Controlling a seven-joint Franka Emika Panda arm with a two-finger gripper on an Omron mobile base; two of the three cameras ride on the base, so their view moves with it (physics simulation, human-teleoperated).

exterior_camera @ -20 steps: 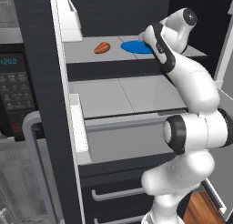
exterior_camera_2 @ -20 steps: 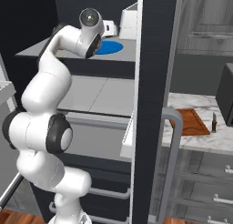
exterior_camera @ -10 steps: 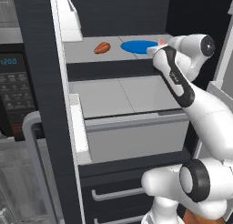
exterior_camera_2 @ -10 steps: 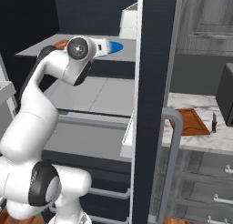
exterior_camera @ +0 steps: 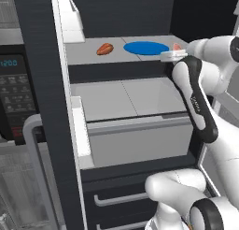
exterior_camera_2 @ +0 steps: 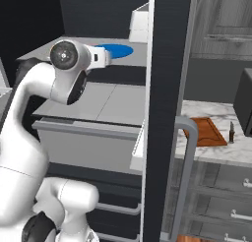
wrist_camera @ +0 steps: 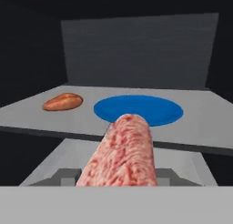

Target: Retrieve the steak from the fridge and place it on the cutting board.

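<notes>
The steak [wrist_camera: 123, 155], a pinkish-red marbled slab, juts forward from the bottom of the hand view and hides the fingertips. In the left base view a small pink part of the steak [exterior_camera: 177, 47] shows above my gripper [exterior_camera: 174, 55], which is shut on it at the front right edge of the fridge's upper shelf [exterior_camera: 88, 54]. The white hand [exterior_camera_2: 98, 56] is level with that shelf in the right base view. The reddish-brown cutting board [exterior_camera_2: 206, 131] lies on the marble counter to the right of the fridge door.
A round blue plate [exterior_camera: 145, 47] and an orange-brown oval food item [exterior_camera: 105, 49] lie on the shelf. Below is the pale grey drawer [exterior_camera: 140, 140]. White door bins [exterior_camera: 71, 14] hang on the open door. A black microwave [exterior_camera: 11, 89] is at left.
The hand has drawn back from over the blue plate to the shelf's front right edge, carrying the steak. The arm's elbow has swung outward to the right.
</notes>
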